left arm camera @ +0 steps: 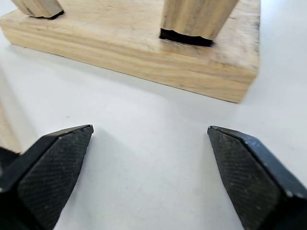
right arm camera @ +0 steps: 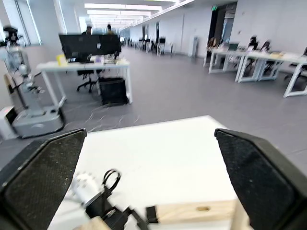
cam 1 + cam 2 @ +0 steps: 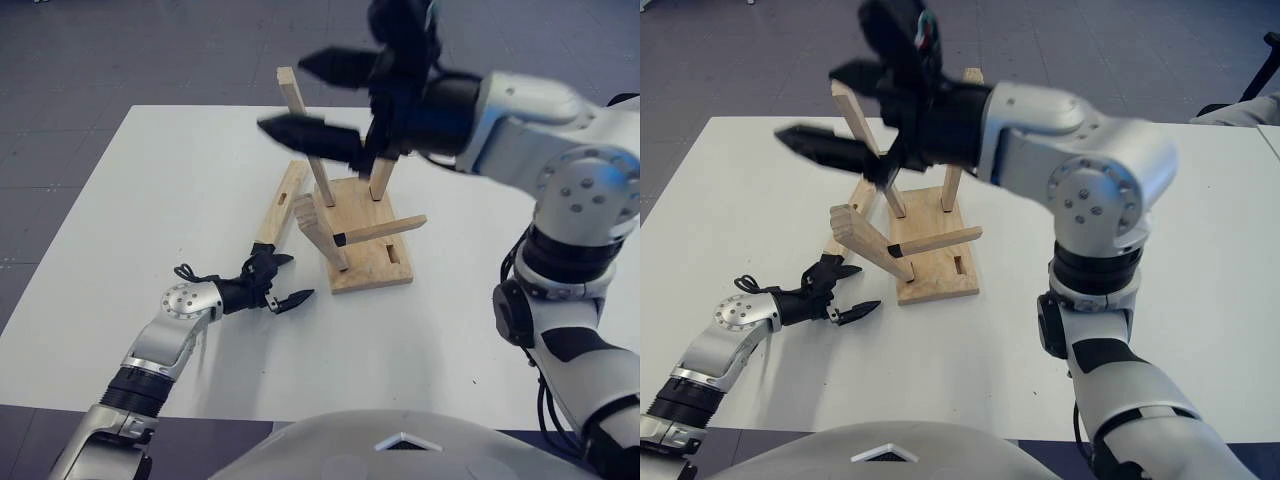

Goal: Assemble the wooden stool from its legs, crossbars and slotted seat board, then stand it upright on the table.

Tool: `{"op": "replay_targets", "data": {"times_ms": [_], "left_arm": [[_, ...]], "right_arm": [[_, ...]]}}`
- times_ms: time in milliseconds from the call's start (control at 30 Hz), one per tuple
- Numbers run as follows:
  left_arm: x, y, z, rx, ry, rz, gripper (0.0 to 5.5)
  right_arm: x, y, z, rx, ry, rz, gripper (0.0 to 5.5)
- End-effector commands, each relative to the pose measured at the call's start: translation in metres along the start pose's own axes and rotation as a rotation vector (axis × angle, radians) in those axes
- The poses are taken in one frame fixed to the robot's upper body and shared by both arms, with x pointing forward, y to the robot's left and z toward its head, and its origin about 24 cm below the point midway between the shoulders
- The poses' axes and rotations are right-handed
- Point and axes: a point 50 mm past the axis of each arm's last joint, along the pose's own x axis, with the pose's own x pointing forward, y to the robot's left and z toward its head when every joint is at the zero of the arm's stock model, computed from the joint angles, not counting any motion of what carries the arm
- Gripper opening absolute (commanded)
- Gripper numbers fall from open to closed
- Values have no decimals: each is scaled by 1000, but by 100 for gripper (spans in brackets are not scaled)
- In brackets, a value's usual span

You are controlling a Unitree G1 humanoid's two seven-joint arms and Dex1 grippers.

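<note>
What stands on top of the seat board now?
Three legs stick up from the seat board; a crossbar juts from the nearest. One slot is empty. Their lower ends are hidden inside the slots.

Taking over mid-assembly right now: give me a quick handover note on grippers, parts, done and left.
Left gripper: open, empty, low over the table near the seat board's front-left corner.
Right gripper: open, empty, raised above the assembly.
Seat board: flat on the table, a tilted leg and an upright leg standing in it, a leaning leg carrying a crossbar.
Loose leg: lying on the table beside the board.
Done: three legs slotted.
Left: fit the loose leg, probably in the empty slot, then stand the stool upright.
</note>
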Motion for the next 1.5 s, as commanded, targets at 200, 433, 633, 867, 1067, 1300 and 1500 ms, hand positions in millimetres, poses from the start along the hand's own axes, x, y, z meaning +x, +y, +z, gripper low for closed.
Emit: {"op": "replay_targets", "data": {"times_ms": [200, 433, 633, 867, 1067, 1300, 1500], "left_arm": [[-36, 22, 43, 29, -121, 236, 443], [-77, 30, 148, 108, -400, 412, 443], [-68, -7, 238, -34, -761, 313, 443], [-41, -49, 257, -323, -782, 18, 443], [-38, -57, 257, -359, -731, -13, 443], [-95, -39, 341, -115, -1049, 94, 443], [-49, -58, 262, -330, -659, -145, 443]], "right_arm": [[-55, -59, -10, -59, 2, -408, 492], [-127, -77, -40, -30, 87, -682, 492], [-171, -68, -148, 145, 400, -868, 492], [-163, -68, -186, 193, 456, -881, 492], [-160, -69, -188, 187, 451, -884, 492], [-156, -65, -195, 208, 450, -881, 492], [-157, -67, -193, 199, 449, -880, 492]]}}
